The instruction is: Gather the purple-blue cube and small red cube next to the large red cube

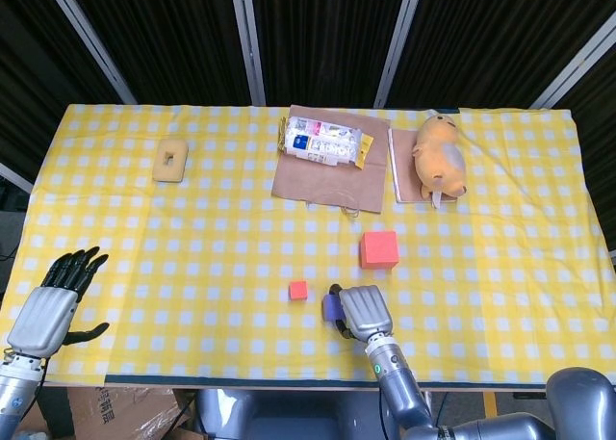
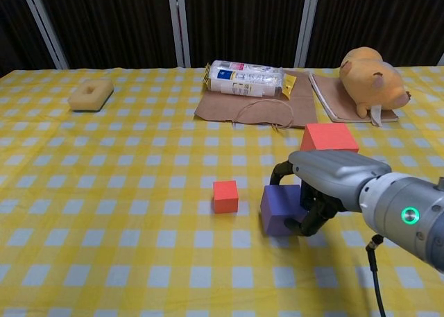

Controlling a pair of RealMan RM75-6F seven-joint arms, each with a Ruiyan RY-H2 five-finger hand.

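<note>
Now | right robot hand (image 2: 326,185) grasping purple-blue cube (image 2: 280,210) | cube under its curled fingers, left of palm

The right hand (image 2: 326,185) sits low near the bench's front edge, fingers (image 2: 311,216) curled around a held block. The left hand (image 1: 46,310) hangs off the front-left corner, fingers spread.

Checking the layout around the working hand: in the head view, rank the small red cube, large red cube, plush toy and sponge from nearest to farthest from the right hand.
From the right hand:
1. Small red cube, to its left.
2. Large red cube, just beyond it.
3. Plush toy, far side, right.
4. Sponge, far left.
</note>
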